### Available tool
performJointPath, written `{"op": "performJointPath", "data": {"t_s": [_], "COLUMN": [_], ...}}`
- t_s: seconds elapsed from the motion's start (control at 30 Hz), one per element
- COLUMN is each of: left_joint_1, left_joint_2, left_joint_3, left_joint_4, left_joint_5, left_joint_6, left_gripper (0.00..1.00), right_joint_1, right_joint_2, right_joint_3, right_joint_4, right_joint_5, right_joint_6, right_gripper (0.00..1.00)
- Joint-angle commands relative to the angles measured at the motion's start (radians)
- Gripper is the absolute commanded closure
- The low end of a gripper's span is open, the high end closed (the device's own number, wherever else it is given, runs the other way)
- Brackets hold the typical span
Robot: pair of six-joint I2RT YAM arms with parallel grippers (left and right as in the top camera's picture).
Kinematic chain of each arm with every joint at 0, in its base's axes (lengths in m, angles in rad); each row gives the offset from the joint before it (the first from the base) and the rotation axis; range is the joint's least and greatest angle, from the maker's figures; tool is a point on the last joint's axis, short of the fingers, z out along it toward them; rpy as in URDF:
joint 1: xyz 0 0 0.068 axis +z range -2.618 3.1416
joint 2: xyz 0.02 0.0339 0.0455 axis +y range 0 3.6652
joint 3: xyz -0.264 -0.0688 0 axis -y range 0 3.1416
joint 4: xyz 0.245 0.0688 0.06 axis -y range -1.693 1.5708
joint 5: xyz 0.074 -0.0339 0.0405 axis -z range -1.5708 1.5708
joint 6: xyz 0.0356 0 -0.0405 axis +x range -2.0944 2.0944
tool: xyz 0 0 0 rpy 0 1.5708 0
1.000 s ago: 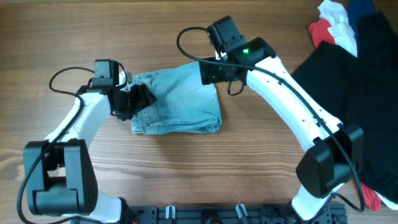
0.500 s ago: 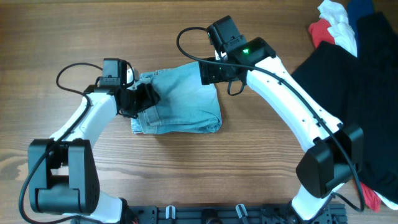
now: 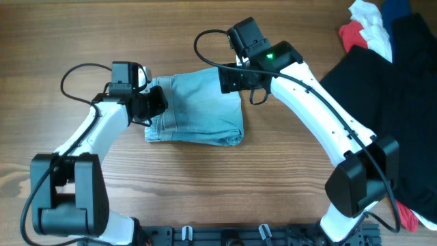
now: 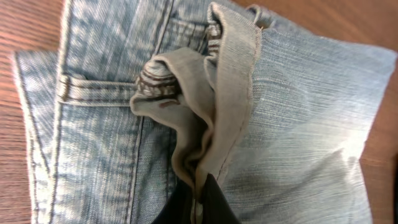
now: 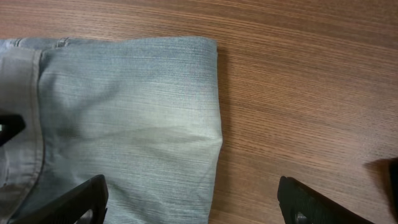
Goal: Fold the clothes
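Observation:
The clothes, light blue denim shorts (image 3: 201,113), lie folded on the wooden table between my two arms. My left gripper (image 3: 156,102) is at their left edge, shut on a bunched fold of hem and waistband (image 4: 205,118), which stands up between its black fingertips (image 4: 214,202). My right gripper (image 3: 231,80) hovers over the shorts' far right corner. It is open, with the straight edge of the shorts (image 5: 214,112) and bare wood between its wide-set fingers (image 5: 81,199), touching nothing.
A large black garment (image 3: 382,82) covers the right side of the table. Red and white garments (image 3: 362,31) are piled at the far right corner. A red scrap (image 3: 410,219) shows near the right arm's base.
My left gripper has moved a little toward the far side along the shorts' left edge and closed on a fold of denim, bunching it. The right arm has not moved.

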Motion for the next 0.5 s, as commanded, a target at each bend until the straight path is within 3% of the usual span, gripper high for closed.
{"op": "performJointPath", "data": {"t_s": [0.0, 0.13, 0.33, 0.47], "left_joint_1": [0.051, 0.1, 0.101, 0.101], "left_joint_2": [-0.109, -0.135, -0.032, 0.009], "left_joint_3": [0.036, 0.031, 0.018, 0.018], "left_joint_4": [0.008, -0.015, -0.019, -0.044], "left_joint_5": [0.003, -0.126, -0.126, -0.109], "left_joint_6": [0.009, 0.01, 0.027, 0.028], "left_gripper": [0.96, 0.96, 0.96, 0.89], "right_joint_1": [0.004, 0.004, 0.004, 0.004], "right_joint_2": [-0.013, -0.013, -0.013, -0.013], "right_joint_3": [0.018, 0.018, 0.018, 0.018], "right_joint_4": [0.0, 0.0, -0.009, -0.043], "right_joint_5": [-0.013, -0.018, -0.096, -0.1], "right_joint_6": [0.012, 0.01, -0.018, -0.016], "right_gripper": [0.12, 0.12, 0.12, 0.18]}}
